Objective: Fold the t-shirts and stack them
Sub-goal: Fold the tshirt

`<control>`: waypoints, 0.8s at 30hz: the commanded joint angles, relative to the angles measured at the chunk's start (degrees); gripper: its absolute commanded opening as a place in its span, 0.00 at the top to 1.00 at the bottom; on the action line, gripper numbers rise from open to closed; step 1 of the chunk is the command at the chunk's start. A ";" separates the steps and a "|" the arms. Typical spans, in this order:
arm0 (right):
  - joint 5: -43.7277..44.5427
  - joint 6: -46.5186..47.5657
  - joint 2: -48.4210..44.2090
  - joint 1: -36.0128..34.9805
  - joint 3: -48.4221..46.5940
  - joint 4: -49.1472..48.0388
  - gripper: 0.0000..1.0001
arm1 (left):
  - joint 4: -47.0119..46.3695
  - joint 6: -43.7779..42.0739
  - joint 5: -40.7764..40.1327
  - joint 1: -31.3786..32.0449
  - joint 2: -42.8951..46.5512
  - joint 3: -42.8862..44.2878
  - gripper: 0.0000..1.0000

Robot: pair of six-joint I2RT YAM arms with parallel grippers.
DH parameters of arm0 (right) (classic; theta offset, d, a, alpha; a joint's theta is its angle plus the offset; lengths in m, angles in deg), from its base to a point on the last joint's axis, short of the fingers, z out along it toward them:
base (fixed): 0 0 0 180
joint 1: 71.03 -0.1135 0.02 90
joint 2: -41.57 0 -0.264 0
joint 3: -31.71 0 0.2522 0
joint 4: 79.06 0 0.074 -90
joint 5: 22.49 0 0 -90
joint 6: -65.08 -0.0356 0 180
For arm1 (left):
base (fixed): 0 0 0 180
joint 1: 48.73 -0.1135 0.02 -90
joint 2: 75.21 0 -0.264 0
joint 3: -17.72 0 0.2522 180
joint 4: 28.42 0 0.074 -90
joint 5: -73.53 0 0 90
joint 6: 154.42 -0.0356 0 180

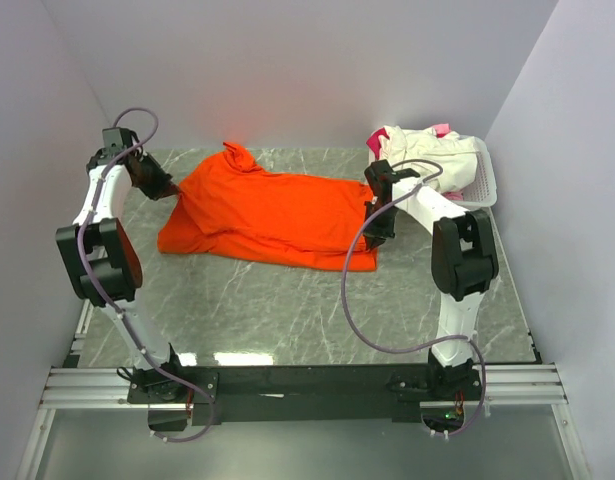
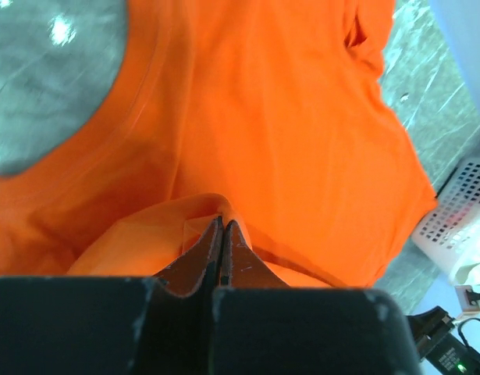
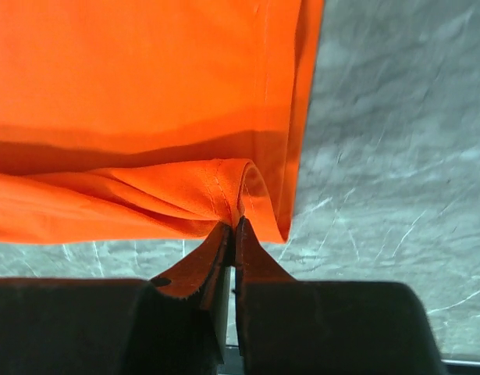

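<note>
Pinching orange t-shirt [image 1: 272, 210]: left tool [image 2: 222, 223], right tool [image 3: 233, 226], arms bent low.

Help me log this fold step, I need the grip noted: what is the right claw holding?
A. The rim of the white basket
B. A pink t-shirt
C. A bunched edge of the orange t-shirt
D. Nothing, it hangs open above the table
C: the right wrist view shows the right claw shut on a bunched fold at the edge of the orange t-shirt, with the grey marbled tabletop beside it.
</note>
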 commanded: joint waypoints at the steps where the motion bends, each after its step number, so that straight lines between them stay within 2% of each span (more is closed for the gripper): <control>1: 0.03 1.04 1.41 1.33 -4.46 2.54 1.00 | -0.96 0.72 2.37 0.64 -3.34 5.83 0.99; 7: 0.03 0.77 3.88 2.29 -7.89 3.94 1.00 | -0.17 0.81 3.07 0.82 -7.83 11.81 0.99; 18: 0.12 0.25 6.87 2.73 -12.37 4.47 1.00 | -0.70 0.98 3.08 1.35 -13.10 15.16 0.99; 19: 0.21 0.07 7.04 2.82 -12.81 4.47 1.00 | -1.39 1.07 3.16 1.26 -13.28 15.16 0.97; 21: 0.73 -0.11 7.31 2.82 -13.34 4.12 0.97 | -2.10 1.42 3.25 1.26 -13.63 15.34 0.78; 22: 0.91 -0.19 7.31 2.82 -13.87 4.12 0.81 | -2.54 1.69 3.34 1.35 -13.81 15.86 0.57; 24: 1.43 -0.28 6.69 2.91 -14.22 3.51 0.56 | -2.63 1.95 3.43 1.35 -13.99 16.65 0.41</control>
